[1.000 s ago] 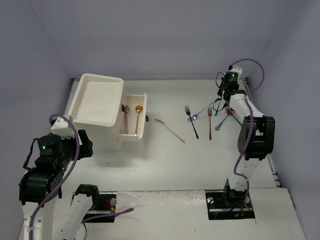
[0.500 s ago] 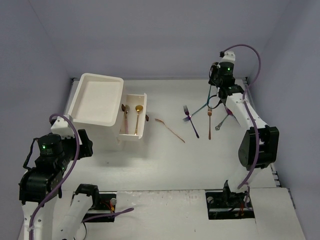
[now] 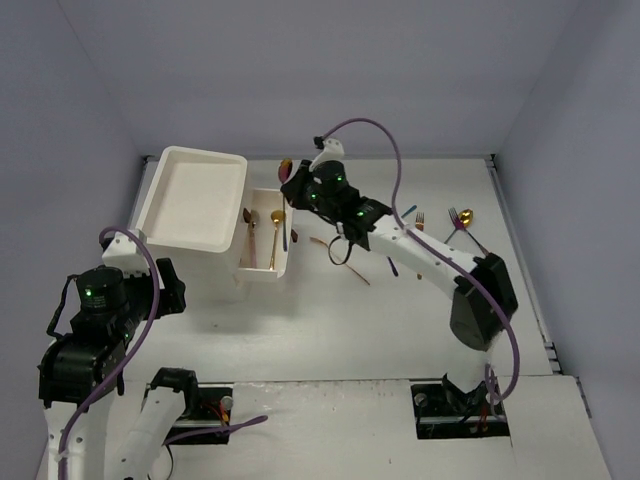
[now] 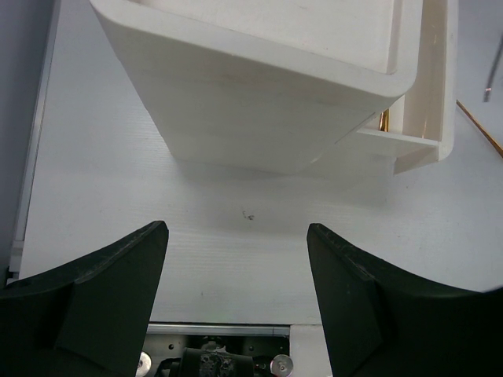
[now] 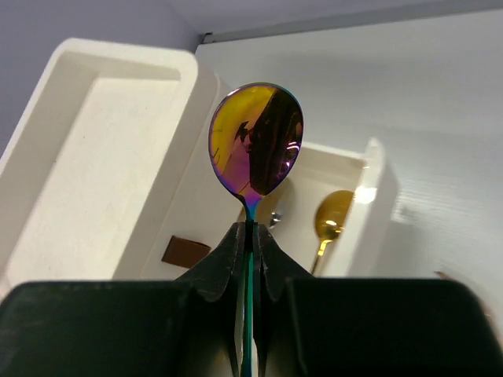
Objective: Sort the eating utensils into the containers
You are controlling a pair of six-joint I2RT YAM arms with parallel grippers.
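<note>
My right gripper [image 5: 250, 229] is shut on the neck of an iridescent rainbow spoon [image 5: 255, 140], which lies about level, its bowl beyond the fingertips. In the top view this gripper [image 3: 297, 185] hangs over the far end of the open drawer [image 3: 285, 262], the spoon's bowl [image 3: 286, 168] pointing away. Inside the drawer lie a bronze spoon [image 3: 251, 232] and a gold spoon [image 3: 275, 230]. The drawer belongs to the white box unit [image 3: 195, 200]. My left gripper [image 4: 236, 232] is open and empty, well above the table in front of the box [image 4: 259, 102].
Loose utensils lie on the table to the right: a gold piece [image 3: 347, 264], a dark fork [image 3: 391, 265], a gold fork [image 3: 419, 222], another fork [image 3: 456, 216] and a gold spoon [image 3: 468, 215]. The drawer's brown handle [image 5: 186, 251] shows below the spoon.
My right arm has lifted the rainbow spoon from the pile at the far right and swung left across the table to the open drawer. The left arm has not moved.
</note>
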